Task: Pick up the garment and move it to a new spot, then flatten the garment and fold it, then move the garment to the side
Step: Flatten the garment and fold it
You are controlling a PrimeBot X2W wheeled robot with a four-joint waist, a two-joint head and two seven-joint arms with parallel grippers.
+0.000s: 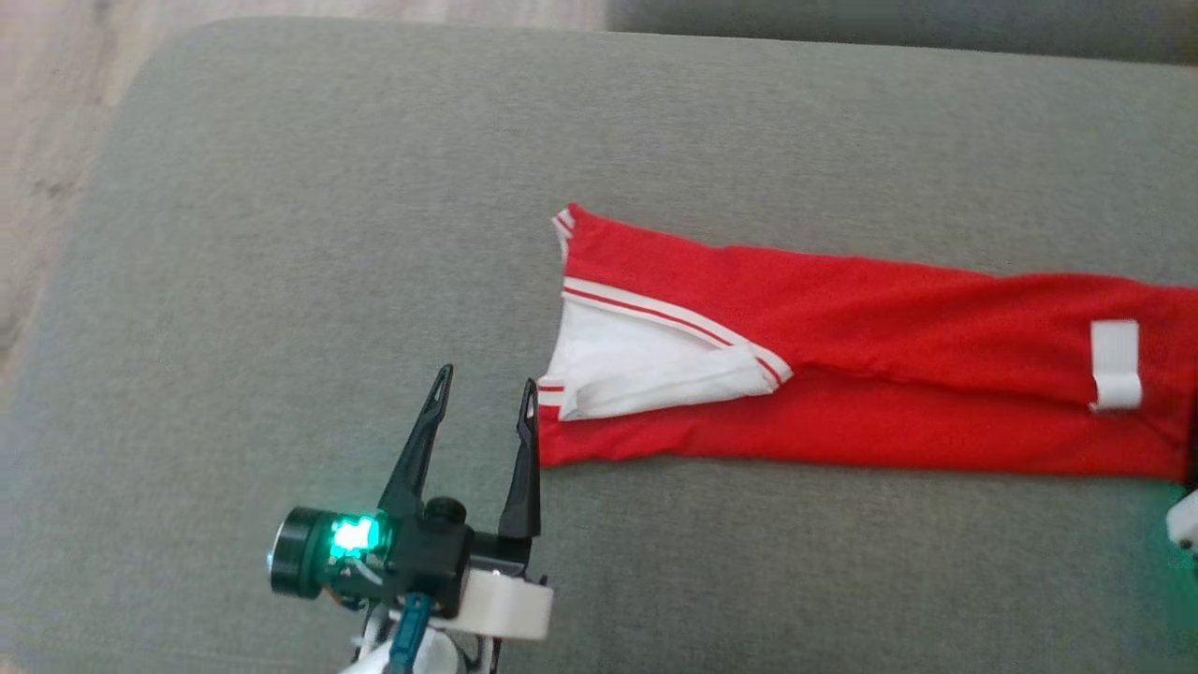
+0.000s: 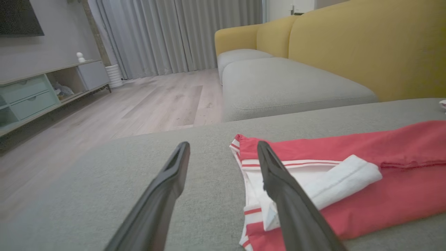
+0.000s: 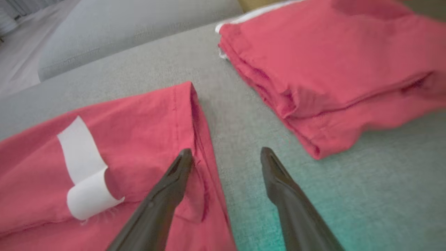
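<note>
**Left pincer [image 2: 223,144] and right pincer [image 3: 226,150] open, fold under way**

Both stand empty. Lying on the cushion [image 1: 281,234], the garment [image 1: 842,374] is a long strip. Its collar end sits just right of the left pincer, and its hem corner is at the right pincer's left finger. I judge the lengthwise fold done. Next, close the right pincer on the hem end and bring it over. Keep clear of the pile [image 3: 331,69] ahead-right.

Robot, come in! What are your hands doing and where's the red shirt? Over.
Left gripper open, at collar end. Right gripper open, at hem end. Red shirt folded long, flat on grey cushion. Second folded red pile near right gripper, apart from shirt.
</note>
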